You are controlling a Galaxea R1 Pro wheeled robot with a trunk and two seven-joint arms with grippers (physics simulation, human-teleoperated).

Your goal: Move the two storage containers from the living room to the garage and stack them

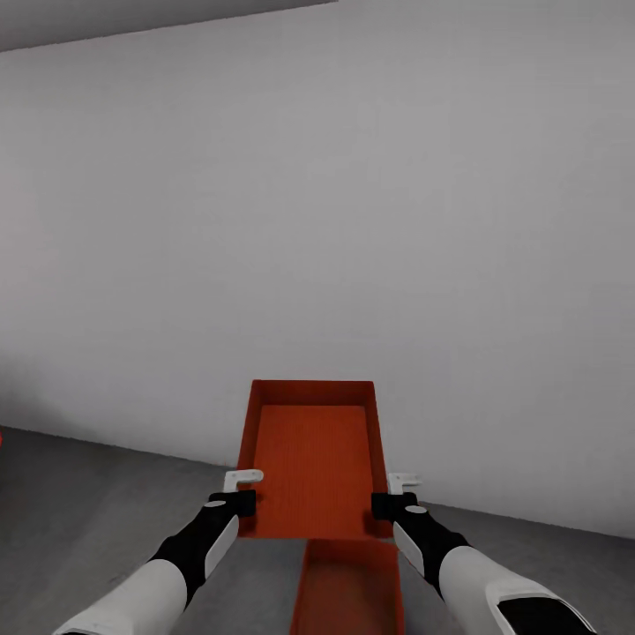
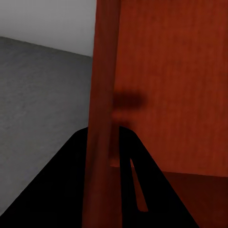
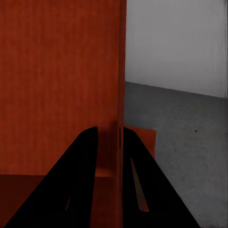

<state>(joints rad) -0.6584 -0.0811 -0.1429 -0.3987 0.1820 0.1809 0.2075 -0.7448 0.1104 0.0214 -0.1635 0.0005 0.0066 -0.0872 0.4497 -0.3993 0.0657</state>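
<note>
Presently, both arms held one orange-red, open-top rectangular storage container [image 1: 310, 454] in the air in front of the plain pale grey wall [image 1: 353, 203] of the garage. Head view: the held container was tilted, its far end raised toward the wall and its ribbed inner bottom facing the camera.

Left gripper [image 1: 240, 490]: black fingers straddled the left long wall of the held container near its near corner. Left wrist view confirmed it, with the thin orange wall [image 2: 102, 118] running upright between the two dark fingers [image 2: 57, 190], one on the outside and one inside the bin. Fingers closed onto that wall.

Right gripper [image 1: 395, 494]: same arrangement on the right long wall. Right wrist view showed the wall edge [image 3: 121, 95] between the two black fingers [image 3: 80, 180], only the outer one touching it.

A second, matching orange-red container [image 1: 348, 586] sat below the held one, on the dark grey speckled concrete floor [image 1: 97, 503], its far end under the near end of the held container. In the right wrist view a corner of it [image 3: 142, 137] appeared just beside the held container's wall, resting on the concrete. Whether the two containers touched could not be told.

A small red sliver [image 1: 1, 437] appeared at the left edge of the head view, unidentifiable.
</note>
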